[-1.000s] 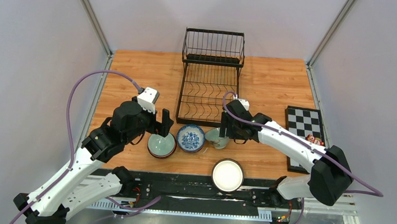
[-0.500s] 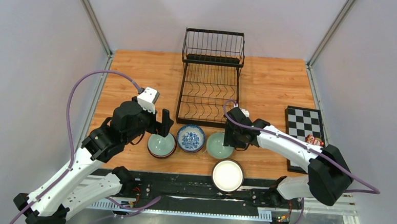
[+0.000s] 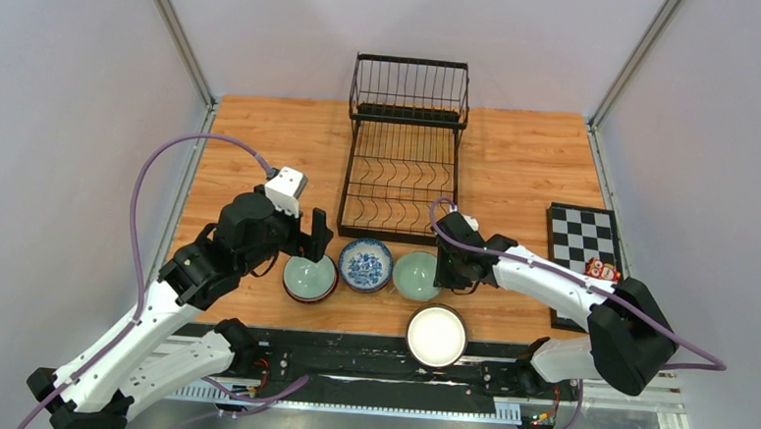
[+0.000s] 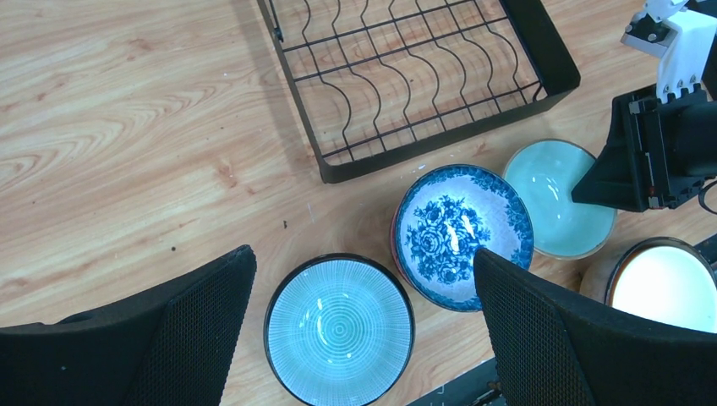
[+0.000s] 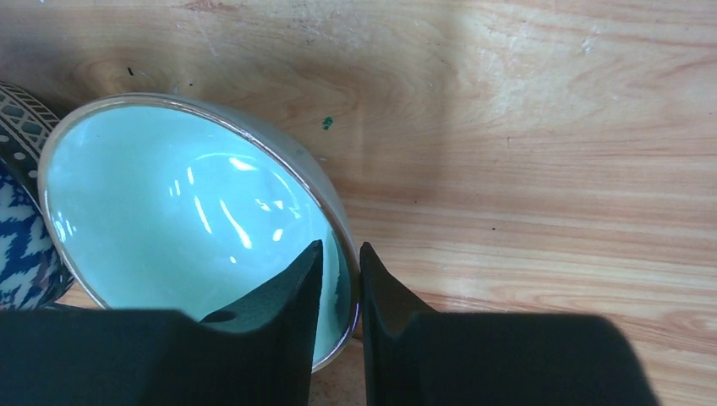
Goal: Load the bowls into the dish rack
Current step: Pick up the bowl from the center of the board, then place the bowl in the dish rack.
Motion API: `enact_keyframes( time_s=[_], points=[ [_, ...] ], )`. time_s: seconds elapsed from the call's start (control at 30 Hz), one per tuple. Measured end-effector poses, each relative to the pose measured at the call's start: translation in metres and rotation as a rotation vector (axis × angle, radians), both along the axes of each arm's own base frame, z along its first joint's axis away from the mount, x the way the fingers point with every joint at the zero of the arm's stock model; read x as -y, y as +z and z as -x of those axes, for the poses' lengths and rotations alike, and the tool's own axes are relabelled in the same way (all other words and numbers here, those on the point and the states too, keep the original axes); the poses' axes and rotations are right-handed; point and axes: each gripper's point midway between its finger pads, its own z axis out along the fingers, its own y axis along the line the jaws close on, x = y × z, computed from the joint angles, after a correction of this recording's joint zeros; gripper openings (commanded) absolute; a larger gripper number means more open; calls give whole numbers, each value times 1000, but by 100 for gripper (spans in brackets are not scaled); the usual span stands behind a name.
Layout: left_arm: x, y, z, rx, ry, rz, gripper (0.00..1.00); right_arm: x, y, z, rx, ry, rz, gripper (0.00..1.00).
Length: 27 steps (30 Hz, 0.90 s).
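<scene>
Four bowls lie near the table's front edge: a ribbed celadon bowl with a dark rim, a blue-and-white bowl, a pale green bowl and a white bowl. The black wire dish rack stands behind them with nothing in it. My left gripper hovers wide open above the ribbed celadon bowl. My right gripper is shut on the right rim of the pale green bowl, one finger inside and one outside.
A black-and-white checkered board lies at the right edge with a small red item on it. The blue-and-white bowl touches or nearly touches the pale green one. Grey walls enclose the table.
The pale green bowl went from tilted to flat on the table. The right gripper shifted slightly toward the near edge and its jaws narrowed onto the rim. The left arm stayed still.
</scene>
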Motion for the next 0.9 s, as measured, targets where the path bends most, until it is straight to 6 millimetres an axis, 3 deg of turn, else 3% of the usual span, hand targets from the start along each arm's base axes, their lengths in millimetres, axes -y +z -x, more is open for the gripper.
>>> enact_keyframes(
  time_s=[0.07,0.1,0.43,0.7,0.9],
  points=[
    [0,-1,0,-4,0,-3,100,2,-3,1,-3,-5,2,5],
    [0,-2,-1,-6,0,-5,100,2,-4,1,-5,-12,-1,3],
    [9,-9,2,-36,-37,0,100,-1,10,-7,53,-2,-36,3],
    [24,-12,6,-78,-97,42,100,11,49,-19,185,9,-15,3],
    [48,-6,13,-122,-168,147,99,10,88,-29,302,44,-8,3]
  ],
)
